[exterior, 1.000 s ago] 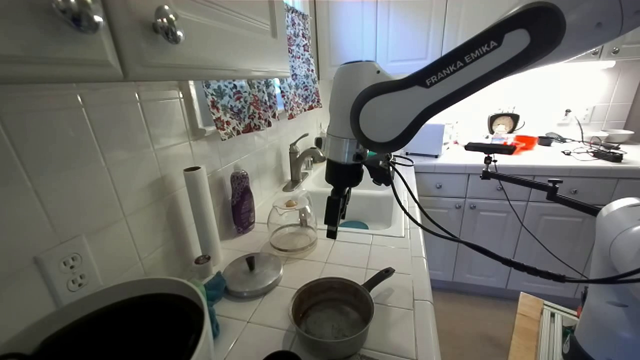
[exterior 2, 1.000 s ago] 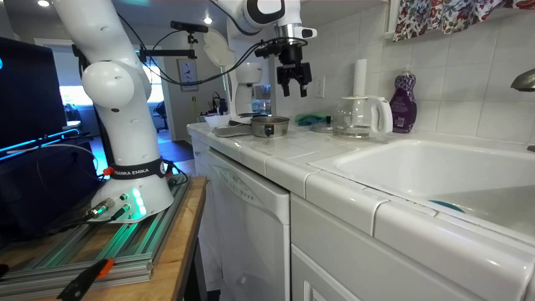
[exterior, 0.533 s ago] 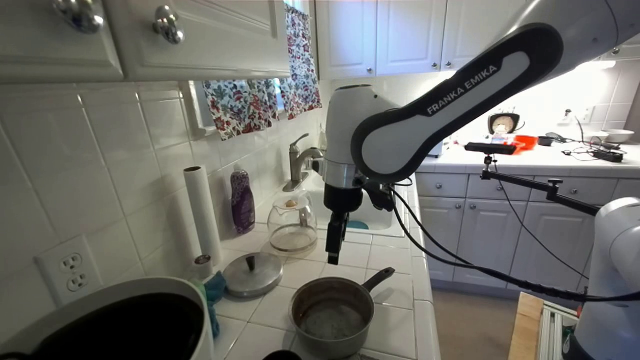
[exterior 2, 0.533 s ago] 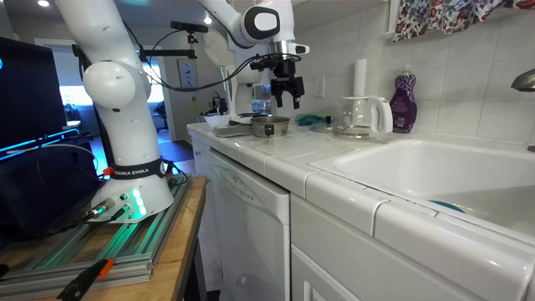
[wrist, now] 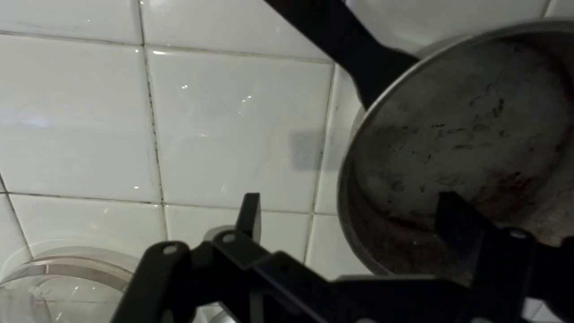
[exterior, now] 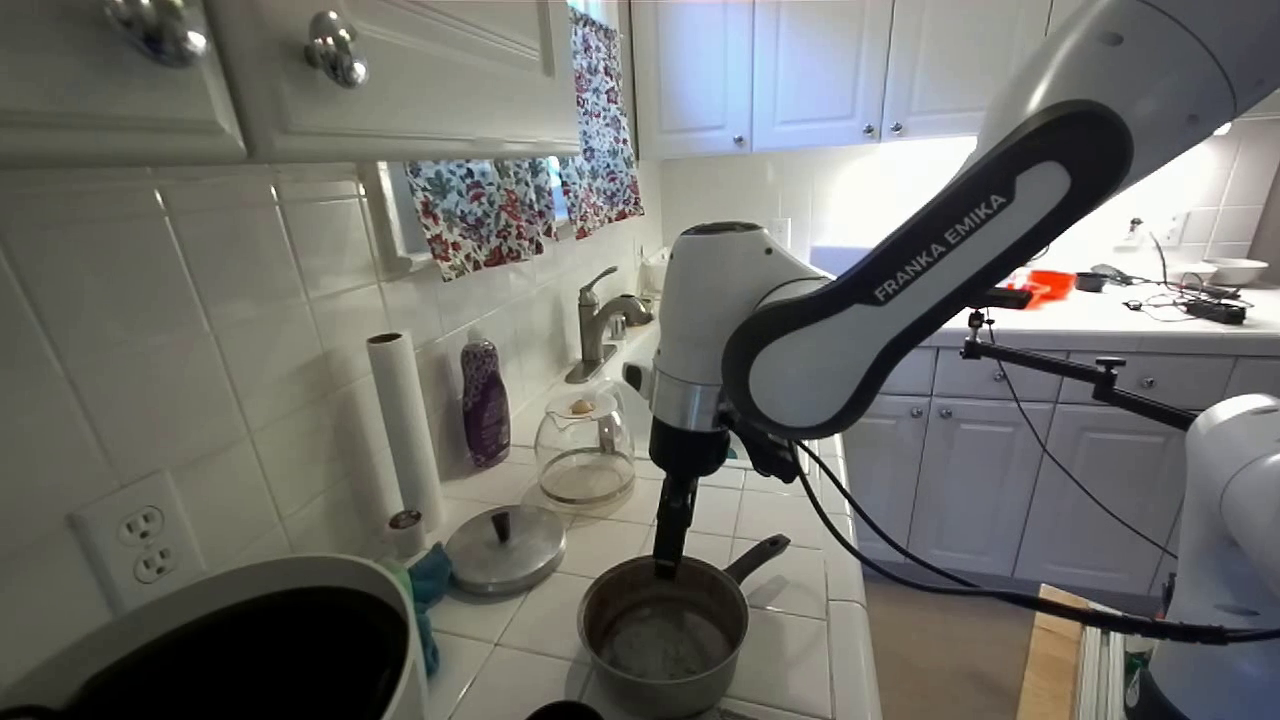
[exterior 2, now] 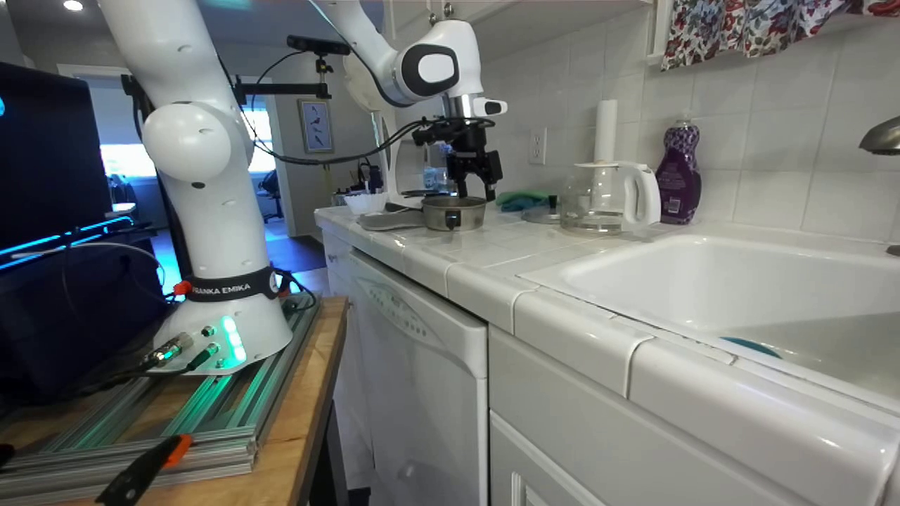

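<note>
On the white tiled counter [exterior: 780, 515], a saucepan [exterior: 663, 645] is set upright; in an exterior view its far rim is partly covered by the gripper [exterior: 667, 570], which is seen nearly edge-on there, so that its 2 fingers [wrist: 248, 215] are merged into 1 dark shape. In the wrist view, the saucepan is cut off by the right edge and its black handle [wrist: 332, 40] by the top edge, while the glass carafe [wrist: 67, 287] is reduced to part of its base (a curved band can just be made out) at the lower left. The gripper is spread wide and nothing is held: in the wrist view, 1 finger is seen over the inside of the saucepan and the other over the tiles outside, with the rim between them. Whether the rim is touched cannot be told. In both exterior views, the gripper is pointed straight down at the end of a bent arm [exterior: 920, 290], part of which is cut off by the top edge.
</note>
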Controlling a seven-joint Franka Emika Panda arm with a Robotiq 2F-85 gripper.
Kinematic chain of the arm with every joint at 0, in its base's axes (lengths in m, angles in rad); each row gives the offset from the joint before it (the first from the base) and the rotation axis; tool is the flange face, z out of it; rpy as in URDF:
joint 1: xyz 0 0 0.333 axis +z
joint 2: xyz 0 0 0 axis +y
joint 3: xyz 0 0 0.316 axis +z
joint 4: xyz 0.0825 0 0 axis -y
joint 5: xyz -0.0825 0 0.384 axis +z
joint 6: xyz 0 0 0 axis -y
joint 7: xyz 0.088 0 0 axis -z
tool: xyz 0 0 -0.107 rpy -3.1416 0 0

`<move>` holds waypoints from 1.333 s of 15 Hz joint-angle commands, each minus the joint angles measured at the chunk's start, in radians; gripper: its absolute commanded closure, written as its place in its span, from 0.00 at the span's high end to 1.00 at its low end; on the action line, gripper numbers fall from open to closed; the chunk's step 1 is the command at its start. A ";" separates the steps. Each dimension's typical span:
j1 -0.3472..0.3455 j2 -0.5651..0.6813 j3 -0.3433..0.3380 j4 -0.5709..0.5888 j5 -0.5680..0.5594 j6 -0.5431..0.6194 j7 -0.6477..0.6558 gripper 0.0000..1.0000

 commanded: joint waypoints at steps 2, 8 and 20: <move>0.020 -0.038 0.034 -0.070 -0.018 0.080 0.089 1.00; 0.014 -0.119 0.053 -0.154 -0.031 0.131 0.193 1.00; -0.004 -0.213 -0.021 -0.248 -0.013 0.155 0.189 1.00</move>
